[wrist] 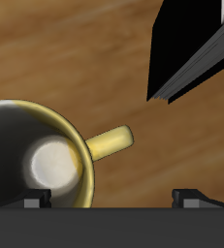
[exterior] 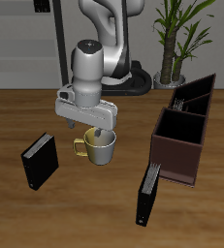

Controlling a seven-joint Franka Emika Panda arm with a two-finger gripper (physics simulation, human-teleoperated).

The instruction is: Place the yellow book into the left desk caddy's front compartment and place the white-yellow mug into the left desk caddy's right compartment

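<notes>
white-yellow mug [exterior: 100, 147] upright on table [exterior: 75, 208] | pincer [exterior: 97, 133] just above it

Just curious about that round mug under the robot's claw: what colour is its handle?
Yellow. The round cream-white mug has a yellow handle, clearest in the wrist view.

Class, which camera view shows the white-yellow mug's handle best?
The wrist view: the mug's yellow handle shows large, whole and unobstructed against the table. The exterior view shows the white-yellow mug small beneath the hand, with its whole handle visible but small.
</notes>
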